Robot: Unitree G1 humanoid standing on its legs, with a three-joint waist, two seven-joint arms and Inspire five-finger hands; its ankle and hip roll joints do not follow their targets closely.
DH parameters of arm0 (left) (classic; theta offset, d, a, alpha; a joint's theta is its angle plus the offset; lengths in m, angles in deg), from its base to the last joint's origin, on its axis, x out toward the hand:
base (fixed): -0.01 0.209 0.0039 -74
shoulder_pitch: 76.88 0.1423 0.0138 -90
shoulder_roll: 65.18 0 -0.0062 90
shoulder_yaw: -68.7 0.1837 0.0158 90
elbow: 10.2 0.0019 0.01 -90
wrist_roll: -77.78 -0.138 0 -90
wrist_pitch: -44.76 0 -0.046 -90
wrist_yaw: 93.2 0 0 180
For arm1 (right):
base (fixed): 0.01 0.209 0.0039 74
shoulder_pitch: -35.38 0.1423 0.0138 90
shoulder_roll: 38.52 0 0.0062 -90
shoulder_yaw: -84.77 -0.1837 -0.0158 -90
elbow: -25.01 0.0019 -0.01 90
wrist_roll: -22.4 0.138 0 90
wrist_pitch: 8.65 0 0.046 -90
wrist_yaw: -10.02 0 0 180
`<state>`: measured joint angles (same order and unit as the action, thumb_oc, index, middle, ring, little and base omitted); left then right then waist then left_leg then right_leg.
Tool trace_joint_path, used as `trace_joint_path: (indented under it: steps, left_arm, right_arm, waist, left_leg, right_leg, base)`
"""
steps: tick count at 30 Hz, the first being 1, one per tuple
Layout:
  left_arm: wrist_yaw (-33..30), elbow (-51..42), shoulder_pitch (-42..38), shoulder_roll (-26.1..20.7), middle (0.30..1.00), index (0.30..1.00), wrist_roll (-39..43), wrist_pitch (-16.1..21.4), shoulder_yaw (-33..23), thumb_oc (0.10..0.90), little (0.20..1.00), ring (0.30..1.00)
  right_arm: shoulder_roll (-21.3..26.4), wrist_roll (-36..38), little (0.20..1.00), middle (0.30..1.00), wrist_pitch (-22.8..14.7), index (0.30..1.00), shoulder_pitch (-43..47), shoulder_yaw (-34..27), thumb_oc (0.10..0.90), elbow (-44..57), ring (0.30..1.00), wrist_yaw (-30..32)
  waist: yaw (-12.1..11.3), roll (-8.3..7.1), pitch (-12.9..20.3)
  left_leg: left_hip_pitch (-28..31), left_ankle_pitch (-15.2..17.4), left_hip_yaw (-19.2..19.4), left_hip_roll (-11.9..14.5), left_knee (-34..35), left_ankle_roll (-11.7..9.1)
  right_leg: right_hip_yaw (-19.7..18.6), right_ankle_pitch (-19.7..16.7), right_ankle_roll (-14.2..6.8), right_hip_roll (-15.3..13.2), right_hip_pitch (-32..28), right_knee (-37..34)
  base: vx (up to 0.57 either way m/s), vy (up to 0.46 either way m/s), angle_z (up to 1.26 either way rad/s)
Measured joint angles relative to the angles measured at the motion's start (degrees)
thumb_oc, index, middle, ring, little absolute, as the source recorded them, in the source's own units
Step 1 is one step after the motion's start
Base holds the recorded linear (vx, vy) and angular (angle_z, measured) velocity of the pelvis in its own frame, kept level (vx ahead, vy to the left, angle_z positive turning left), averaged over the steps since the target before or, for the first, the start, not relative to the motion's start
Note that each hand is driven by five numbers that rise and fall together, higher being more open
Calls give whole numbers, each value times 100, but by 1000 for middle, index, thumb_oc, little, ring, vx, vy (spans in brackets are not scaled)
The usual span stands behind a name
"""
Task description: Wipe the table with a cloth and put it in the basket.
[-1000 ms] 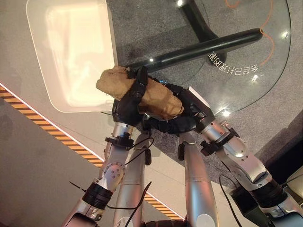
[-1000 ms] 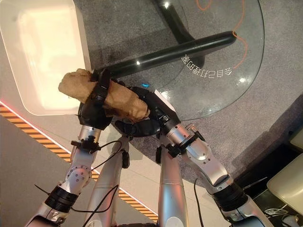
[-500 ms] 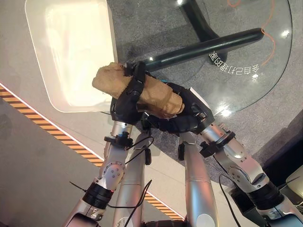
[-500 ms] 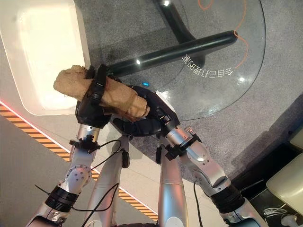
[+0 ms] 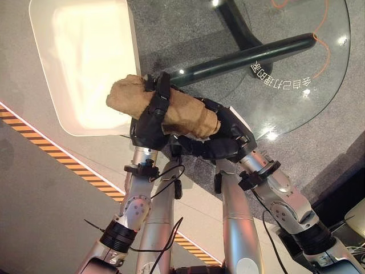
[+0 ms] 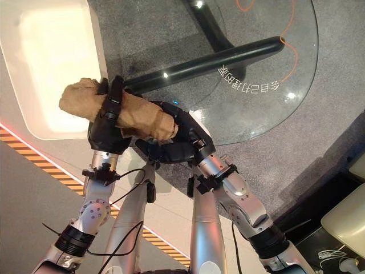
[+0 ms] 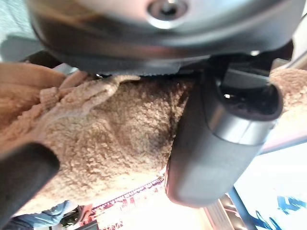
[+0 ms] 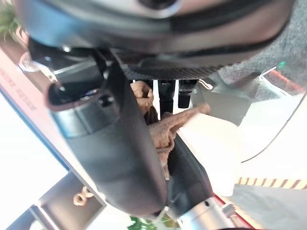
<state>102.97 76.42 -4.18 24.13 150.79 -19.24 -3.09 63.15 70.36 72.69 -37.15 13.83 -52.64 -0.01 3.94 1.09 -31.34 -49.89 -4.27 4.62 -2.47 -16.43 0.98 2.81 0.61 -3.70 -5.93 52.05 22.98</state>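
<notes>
While the left robot hand (image 5: pixel 149 121) curled round the rolled tan cloth (image 5: pixel 182 114), the right robot hand (image 5: pixel 219 145) cupped it from beneath, near the glass bench (image 5: pixel 296 108) edge.

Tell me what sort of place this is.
Probably an indoor demo or lab space: a round glass table on grey carpet, and striped hazard tape across the floor.
</notes>
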Motion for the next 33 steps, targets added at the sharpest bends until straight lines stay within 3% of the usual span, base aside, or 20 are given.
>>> trace_joint_path:
  steps: [5, 21, 24, 28, 33]
  left_arm:
    - [0, 1, 290, -6, 300, 300, 57, 21, -232, 100, 200, 300]
    - [1, 1, 424, 54, 300, 300, 47, 9, -122, 100, 200, 300]
    - [1, 2, 378, 35, 300, 300, 23, 183, -179, 100, 200, 300]
    - [-52, -12, 395, -192, 300, 300, -303, 752, -590, 100, 200, 300]
    - [-1018, -275, 422, -530, 300, 300, -1621, 1198, -1313, 100, 200, 300]
  right_arm:
    - [-218, 334, 900, 900, -341, 900, 177, -434, 800, 6, 900, -102]
    - [-186, 36, 900, 900, -312, 900, 46, -387, 800, -2, 900, -86]
    - [-102, -35, 900, 900, -275, 900, 51, -394, 800, -2, 900, -56]
    - [-93, -90, 900, 900, 26, 900, -11, -409, 800, -5, 900, -56]
    - [-92, -206, 900, 900, 492, 900, -332, -446, 800, -7, 900, -60]
  waist:
    - [59, 0, 0]
    - [-19, 2, 0]
    - [-71, 2, 0]
    - [-73, 8, 0]
    - [-128, 13, 1]
  left_leg:
    - [9, 0, 30, 5, -56, 0]
    - [48, -3, 83, 23, 40, -7]
    - [50, -3, 89, 27, 49, -7]
    - [90, -5, 96, 28, 44, -8]
    - [156, -11, 118, 25, 47, -16]
  right_leg:
    - [-17, -14, -3, -1, -9, 33]
    - [-38, -23, 8, 32, 0, -16]
    - [-37, -22, 8, 32, 0, -23]
    - [-44, -22, 8, 31, -23, 0]
    - [-94, -17, 10, 28, -36, 59]
  base:
    - [0, 0, 0]
    - [-1, 1, -1]
    - [0, 0, 0]
    - [7, 32, -1]
    - [4, 62, -2]
